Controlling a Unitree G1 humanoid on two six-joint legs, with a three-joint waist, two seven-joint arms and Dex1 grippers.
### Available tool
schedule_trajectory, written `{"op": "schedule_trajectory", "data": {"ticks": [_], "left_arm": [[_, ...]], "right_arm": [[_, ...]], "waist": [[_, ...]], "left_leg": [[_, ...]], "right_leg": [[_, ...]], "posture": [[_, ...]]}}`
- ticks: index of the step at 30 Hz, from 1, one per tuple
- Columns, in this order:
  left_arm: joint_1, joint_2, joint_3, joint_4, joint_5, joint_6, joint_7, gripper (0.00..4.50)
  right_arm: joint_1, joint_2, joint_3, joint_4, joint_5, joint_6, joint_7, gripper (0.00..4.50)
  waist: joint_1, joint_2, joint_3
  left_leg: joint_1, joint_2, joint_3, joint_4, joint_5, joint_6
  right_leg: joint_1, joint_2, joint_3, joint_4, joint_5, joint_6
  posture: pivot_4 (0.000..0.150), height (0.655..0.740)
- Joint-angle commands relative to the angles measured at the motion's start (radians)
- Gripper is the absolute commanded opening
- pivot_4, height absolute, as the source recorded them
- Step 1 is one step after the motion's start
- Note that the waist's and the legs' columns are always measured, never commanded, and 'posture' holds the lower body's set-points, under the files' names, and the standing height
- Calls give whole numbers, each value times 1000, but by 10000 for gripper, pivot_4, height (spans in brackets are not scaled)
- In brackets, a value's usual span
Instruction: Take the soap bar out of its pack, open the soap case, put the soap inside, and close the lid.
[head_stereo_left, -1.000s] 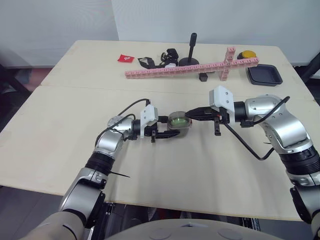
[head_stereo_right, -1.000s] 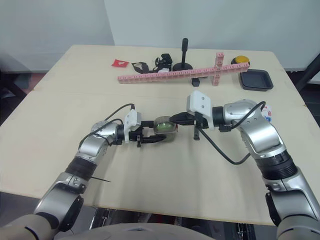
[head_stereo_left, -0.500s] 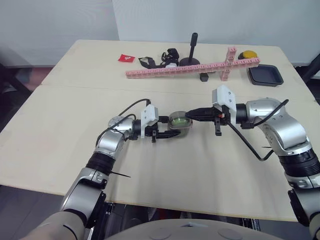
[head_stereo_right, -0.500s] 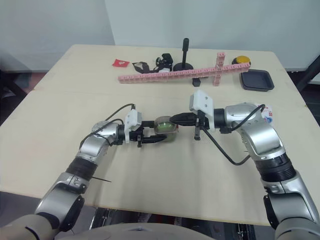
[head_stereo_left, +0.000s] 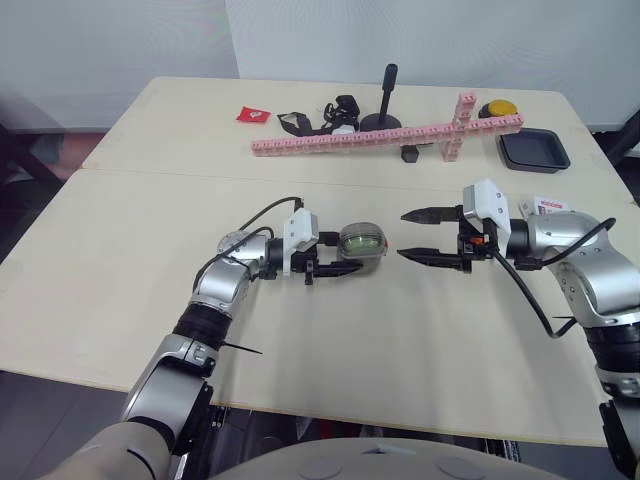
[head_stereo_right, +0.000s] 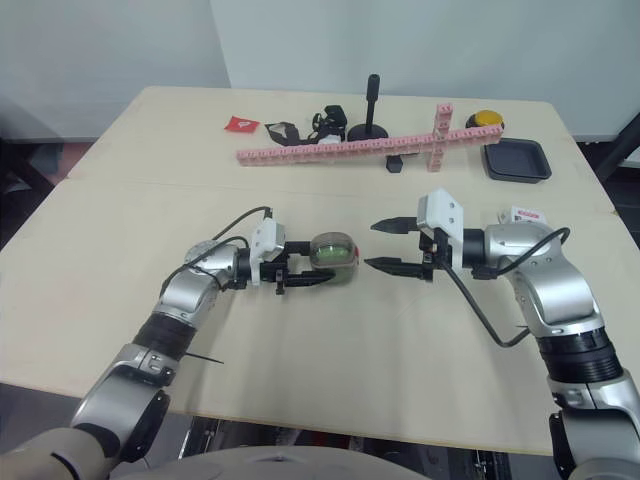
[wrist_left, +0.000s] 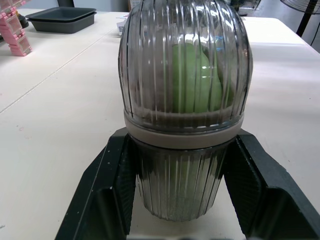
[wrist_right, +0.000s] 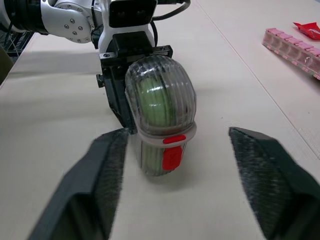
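A clear ribbed soap case (head_stereo_left: 361, 241) with its lid closed and a red latch (wrist_right: 173, 158) holds a green soap bar (wrist_left: 194, 77). It rests near the table's middle. My left gripper (head_stereo_left: 345, 253) is shut on the case's base, with one black finger (wrist_left: 112, 192) on each side. To the right of the case, a short gap away, my right gripper (head_stereo_left: 402, 234) is open, touches nothing, and faces the latch side.
A white and red pack (head_stereo_left: 545, 205) lies by my right forearm. Along the back are a pink block bar (head_stereo_left: 385, 135), a black tray (head_stereo_left: 533, 150), a yellow button (head_stereo_left: 497, 108), a black stand (head_stereo_left: 383, 118), black straps (head_stereo_left: 315, 120) and a red scrap (head_stereo_left: 252, 115).
My right gripper, which was shut against the case, has opened and drawn back to the right. The left gripper and the case stay in place.
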Motion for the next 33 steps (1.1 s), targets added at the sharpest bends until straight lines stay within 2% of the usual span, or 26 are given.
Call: {"op": "schedule_trajectory", "data": {"ticks": [1,6,8,11,15,20,23,27,33], "left_arm": [[-21,6,22,-49,-37,57,4,19760],[-25,20,40,-150,-119,298,15,19760],[-32,28,54,-202,-177,451,32,19760],[-61,48,80,-254,-292,784,90,19760],[-103,85,87,-256,-397,1189,160,19760],[-128,91,114,-221,-474,1486,224,19760],[-148,72,129,-157,-459,1538,276,19760],[-182,57,118,-50,-393,1497,345,19760],[-211,69,24,20,-345,1438,342,19760]], "right_arm": [[26,-19,-51,-47,31,-54,18,44757],[69,-21,-63,-77,42,-101,38,44757],[90,-20,-59,-95,45,-119,46,44757],[140,-21,-39,-125,34,-149,58,44757],[176,-13,-23,-135,19,-177,44,44757],[187,-12,-16,-134,15,-189,31,44757],[198,-15,-15,-130,12,-200,28,44757],[203,-16,-8,-125,7,-208,24,44757],[195,-15,4,-110,-2,-221,21,44757]], "waist": [[0,0,0],[0,0,0],[0,0,0],[2,0,0],[-1,0,0],[0,0,1],[5,0,1],[11,0,1],[13,0,0]], "left_leg": [[0,0,0,0,0,0],[-1,0,0,0,0,0],[-1,0,0,0,0,0],[-1,0,0,0,0,0],[-1,0,0,0,0,0],[-1,0,0,-1,0,0],[-2,0,0,-1,0,0],[-2,-1,0,-1,0,0],[1,-1,0,-1,0,0]], "right_leg": [[0,0,0,0,0,0],[0,0,0,0,-2,-3],[-1,0,0,0,-2,-4],[-1,0,0,-1,-2,-4],[-1,0,0,-1,-2,-4],[-1,0,0,-2,-3,-4],[-1,0,0,-3,-3,-4],[0,0,0,-4,-3,-4],[3,0,0,-4,-3,-4]], "posture": [[1500,7330],[1500,7330],[1500,7330],[1500,7330],[1500,7330],[1500,7330],[1500,7330],[1500,7330],[1500,7330]]}}
